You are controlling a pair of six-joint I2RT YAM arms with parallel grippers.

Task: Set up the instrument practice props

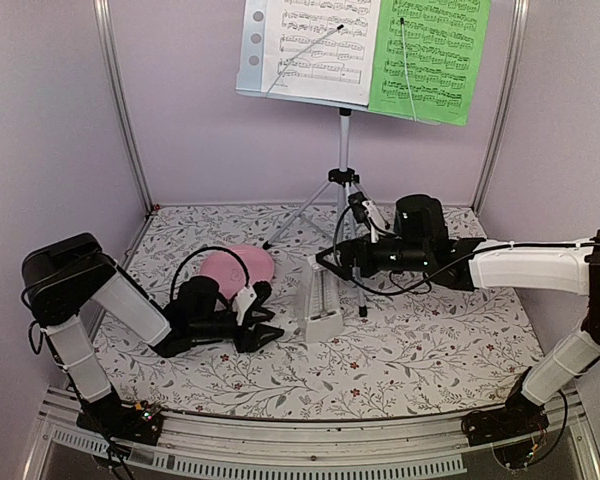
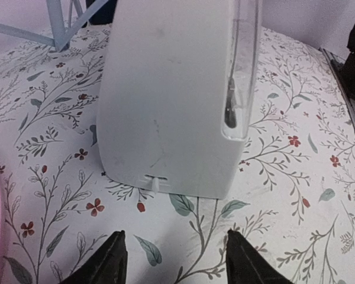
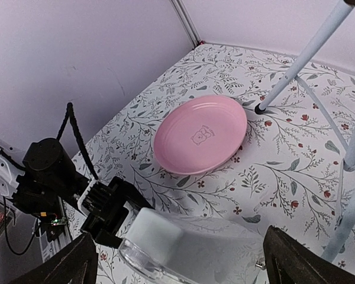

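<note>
Now the left gripper [image 2: 174, 263] stands open just before the white metronome [image 2: 171, 94], not touching it. The right gripper [image 3: 180, 258] hangs wide open over it, pink plate [image 3: 201, 135] nearby

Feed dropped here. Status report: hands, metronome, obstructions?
Left hand open, just short of metronome. Right hand open above it. Metronome upright, unheld. Pink plate off to the side, not blocking.

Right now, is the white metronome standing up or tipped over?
Standing up. The metronome sits on its wide base on the flowery table, narrow end pointing up.
</note>
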